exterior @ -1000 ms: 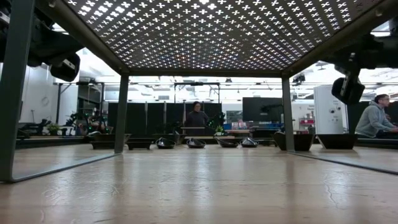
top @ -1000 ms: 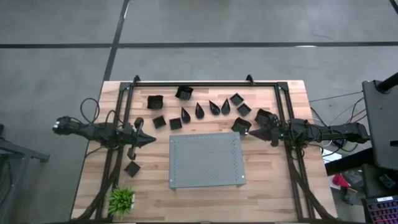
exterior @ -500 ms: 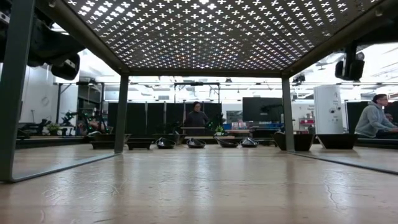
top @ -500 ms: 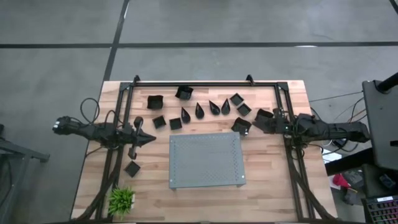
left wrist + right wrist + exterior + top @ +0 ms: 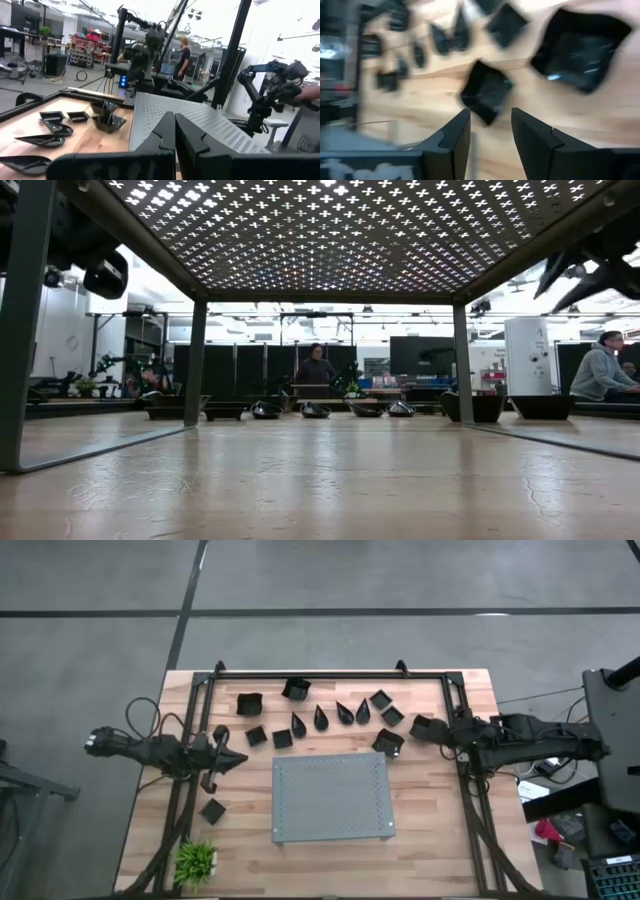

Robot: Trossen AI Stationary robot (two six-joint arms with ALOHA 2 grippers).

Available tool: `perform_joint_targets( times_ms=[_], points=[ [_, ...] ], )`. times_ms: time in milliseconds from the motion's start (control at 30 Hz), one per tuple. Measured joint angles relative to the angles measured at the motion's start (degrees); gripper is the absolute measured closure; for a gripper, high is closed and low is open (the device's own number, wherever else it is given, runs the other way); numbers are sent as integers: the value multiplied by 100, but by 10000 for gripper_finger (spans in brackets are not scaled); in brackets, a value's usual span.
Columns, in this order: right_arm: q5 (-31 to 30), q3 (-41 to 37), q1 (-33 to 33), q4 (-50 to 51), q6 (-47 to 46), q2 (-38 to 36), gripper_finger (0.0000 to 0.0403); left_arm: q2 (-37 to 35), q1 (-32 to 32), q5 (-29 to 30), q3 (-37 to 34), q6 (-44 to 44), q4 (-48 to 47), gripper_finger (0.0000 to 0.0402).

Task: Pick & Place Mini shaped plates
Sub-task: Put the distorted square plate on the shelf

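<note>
The right gripper (image 5: pixel 490 130) hovers over a square plate (image 5: pixel 485 92), jaws apart and seemingly empty; the left gripper (image 5: pixel 174 131) waits clenched beside the board (image 5: pixel 332 796).

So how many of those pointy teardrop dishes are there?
4 teardrop dishes in a row behind the grey board: leftmost, second, third, rightmost. The arms may hide another.

Right gripper (image 5: pixel 441 731) hovers beside a square plate (image 5: pixel 421 726) — left gripper (image 5: pixel 238 759) waits by the grey perforated board (image 5: pixel 332 796), teardrop plates (image 5: pixel 321 718) beyond.
</note>
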State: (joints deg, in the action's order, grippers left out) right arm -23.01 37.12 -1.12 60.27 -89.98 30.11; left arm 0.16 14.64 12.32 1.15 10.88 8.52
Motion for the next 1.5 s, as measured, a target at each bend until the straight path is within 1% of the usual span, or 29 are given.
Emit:
perform_joint_targets(
  times_ms=[133, 200, 300, 367, 467, 533, 667, 800, 967, 1000, 1033, 1133, 1200, 1300, 1367, 1500],
  points=[
    [-162, 38, 3, 416, -28, 153, 271, 1, 2, 52, 2, 129, 326, 401],
    [-215, 26, 6, 369, -23, 219, 275, 1, 4, 220, 6, 364, 752, 401],
    [-136, 18, 6, 343, 18, 359, 279, 1, 4, 554, 11, 772, 1554, 401],
    [-119, -4, 5, 335, -291, 437, 280, 3, 4, 878, 17, 984, 2040, 401],
    [-112, -69, 6, 266, -1161, 512, 279, 5, 2, 1310, 22, 950, 2598, 401],
    [-120, -94, 6, 238, -1362, 569, 278, 5, 2, 1484, 22, 908, 2814, 401],
    [-260, -98, 6, 201, -1820, 911, 284, 5, 2, 1571, 22, 1043, 3011, 401],
    [-273, -101, 6, 116, -2526, 1331, 292, 5, 2, 1614, 22, 1193, 3392, 401],
    [-263, -101, 4, 75, -2571, 1893, 300, 3, -1, 1699, 28, 1200, 3786, 401],
    [-286, -103, 4, -12, -2438, 2004, 301, 3, -1, 1712, 28, 1242, 3803, 401],
    [-347, -105, 4, -174, -2102, 2113, 302, 3, -1, 1716, 28, 1298, 3815, 401],
    [-396, -90, 5, -824, -432, 2344, 307, 3, -1, 1716, 28, 1470, 3848, 401],
    [-289, -7, 1, -1161, 768, 2461, 311, 3, -1, 1717, 28, 1541, 3844, 401],
    [-112, 137, 0, -1134, 2260, 2646, 318, 1, -1, 1722, 28, 1797, 3846, 401],
    [-90, 164, 2, -922, 2775, 2767, 322, 1, -1, 1770, 28, 1931, 3845, 401],
    [-49, 173, 88, -422, 3146, 2891, 325, 1, -1, 1788, 28, 2172, 3846, 401]
  ],
)
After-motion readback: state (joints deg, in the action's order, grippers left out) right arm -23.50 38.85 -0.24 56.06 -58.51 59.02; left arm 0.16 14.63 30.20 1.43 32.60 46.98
